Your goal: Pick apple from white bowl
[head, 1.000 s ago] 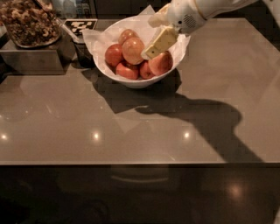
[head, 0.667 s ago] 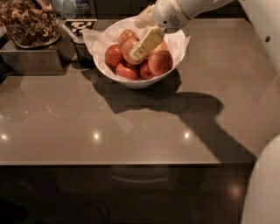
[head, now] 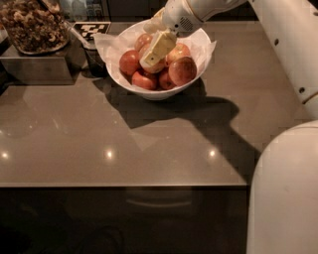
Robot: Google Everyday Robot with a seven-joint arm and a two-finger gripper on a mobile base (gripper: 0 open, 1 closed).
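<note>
Camera view: I see the gripper [head: 151, 58] down inside the white bowl [head: 151, 93], at the far side of the table [head: 149, 149]
Apple place: the apple [head: 145, 50] sits top middle of the pile in the bowl, resting on smaller red apples, partly hidden under the gripper
Apple handling: I judge it firm and fairly heavy, with a smooth skin that could slip; a hard pinch might bruise it
Hold: I would take it across its widest middle, from above, clear of its neighbours
Claw: wide open
Arm: the arm [head: 198, 12] reaches in from the far right, wrist angled down and left over the paper liner [head: 107, 44]
</note>
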